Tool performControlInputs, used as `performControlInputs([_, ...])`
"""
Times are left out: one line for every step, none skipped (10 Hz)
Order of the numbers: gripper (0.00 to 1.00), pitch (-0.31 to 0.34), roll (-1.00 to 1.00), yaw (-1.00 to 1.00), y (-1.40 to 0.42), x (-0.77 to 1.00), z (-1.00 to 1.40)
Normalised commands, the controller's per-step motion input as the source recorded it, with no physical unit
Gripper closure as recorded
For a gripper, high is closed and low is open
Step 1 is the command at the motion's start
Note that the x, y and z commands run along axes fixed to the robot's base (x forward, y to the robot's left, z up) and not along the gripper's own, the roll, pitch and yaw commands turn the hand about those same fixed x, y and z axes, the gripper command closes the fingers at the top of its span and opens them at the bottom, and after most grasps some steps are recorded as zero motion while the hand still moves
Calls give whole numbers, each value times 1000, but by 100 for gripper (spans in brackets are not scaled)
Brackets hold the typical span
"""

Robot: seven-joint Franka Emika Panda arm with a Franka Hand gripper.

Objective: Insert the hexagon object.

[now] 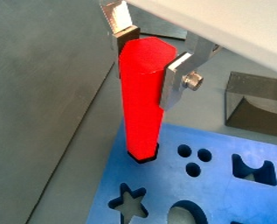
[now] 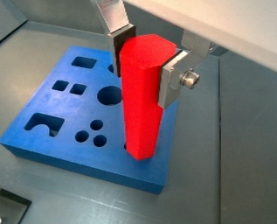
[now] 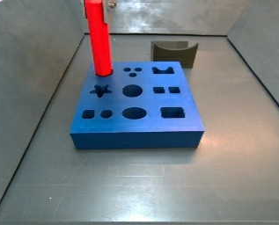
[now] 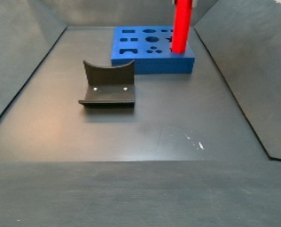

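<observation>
The hexagon object (image 1: 141, 96) is a long, glossy red bar, upright. My gripper (image 1: 152, 61) is shut on its upper end, with one silver finger on each side, as both wrist views show (image 2: 147, 66). Its lower end is at the mouth of, but not yet in, a dark-rimmed hole at a corner of the blue block (image 1: 222, 197), which has several shaped holes. In both side views the bar (image 3: 98, 39) (image 4: 181, 22) rises above the block (image 3: 142, 139) (image 4: 154, 62) and the gripper is cut off above the frame.
The dark fixture (image 4: 107, 86) stands on the grey floor apart from the block, also seen in a side view (image 3: 173, 53) and a wrist view (image 1: 257, 101). Sloping grey walls enclose the floor.
</observation>
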Motion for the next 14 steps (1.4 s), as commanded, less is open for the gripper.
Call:
performControlInputs([100, -19, -144, -151, 0, 77, -374])
performControlInputs([100, -9, -124, -126, -17, 103, -351])
performControlInputs([100, -3, -111, -123, -34, 109, -326])
performControlInputs([100, 0, -100, -131, -51, 117, -300])
performControlInputs([100, 0, -81, -160, -63, 160, -283])
performControlInputs([100, 0, -69, -166, -37, 120, -297])
performControlInputs([100, 0, -71, -163, -6, 77, -354])
performControlInputs([100, -3, -49, -160, 0, 49, -400])
performControlInputs([100, 0, 0, -169, -34, 37, -431])
performControlInputs([100, 0, 0, -186, -23, 46, -380])
performControlInputs([100, 0, 0, -157, 0, 9, -200])
performControlInputs([100, 0, -31, -14, 14, -63, 0])
performControlInputs([100, -17, 0, 0, 0, 0, 0])
performControlInputs([100, 0, 0, 0, 0, 0, 0])
